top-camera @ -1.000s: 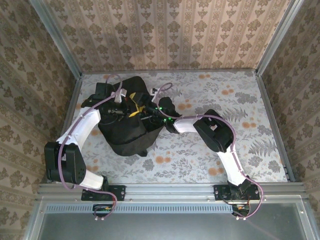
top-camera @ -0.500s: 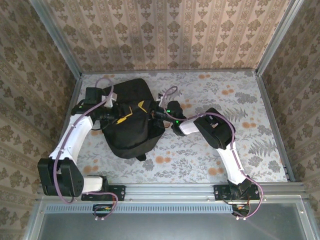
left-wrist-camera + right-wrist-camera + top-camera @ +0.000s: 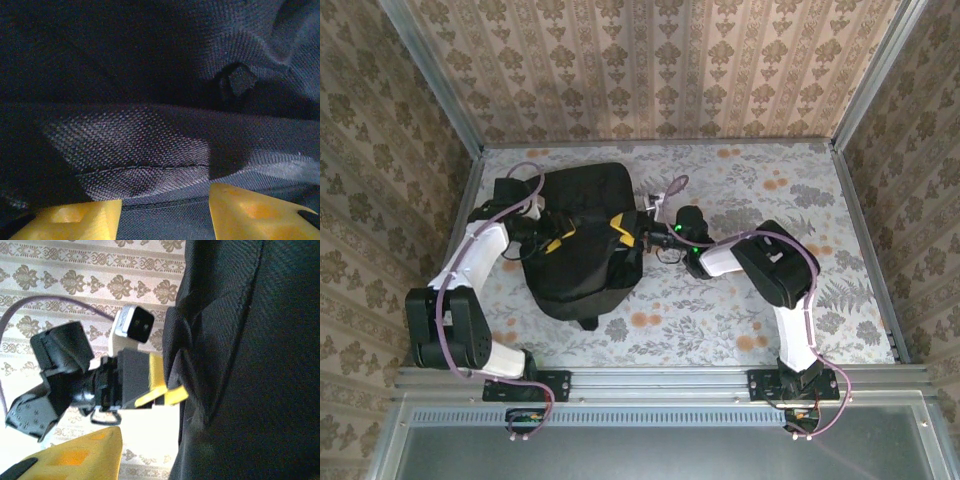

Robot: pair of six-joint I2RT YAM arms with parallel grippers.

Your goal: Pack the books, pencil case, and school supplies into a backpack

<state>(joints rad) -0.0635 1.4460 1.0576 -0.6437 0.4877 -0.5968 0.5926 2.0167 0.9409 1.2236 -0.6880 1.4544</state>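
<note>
**mike_r:** Where is the backpack (image 3: 582, 270) sitting? The top view is pretty murky for me.

**jo_k:** It's on the left half of the flowery surface (image 3: 750, 300), lying flat. It's a big black lump with a small black bit sticking out at its near end. There's one arm on each side. The left claw (image 3: 553, 242) is over its left part and the right claw (image 3: 623, 232) is at its right edge, with yellow showing against the black fabric.

**mike_r:** Are they actually holding it?

**jo_k:** On the left one, the wrist cam has both yellow fingertips (image 3: 75, 218) cut off at the bottom edge with a clear gap between them, so it's roughly half open. A stitched fold (image 3: 145, 167) of woven fabric sits just past the gap, but I don't see it pinched. From the other wrist cam those fingers touch a fabric edge, though a crease hides the contact itself.

On the right one, honestly I can't tell. Its own cam catches one blurry yellow finger (image 3: 75, 455) in the bottom corner. The other is hidden, and the bag's wall covers the right side.

**mike_r:** Can you see anything inside the bag?

**jo_k:** It's too dark. I can't make out whether it's zipped either.
</note>
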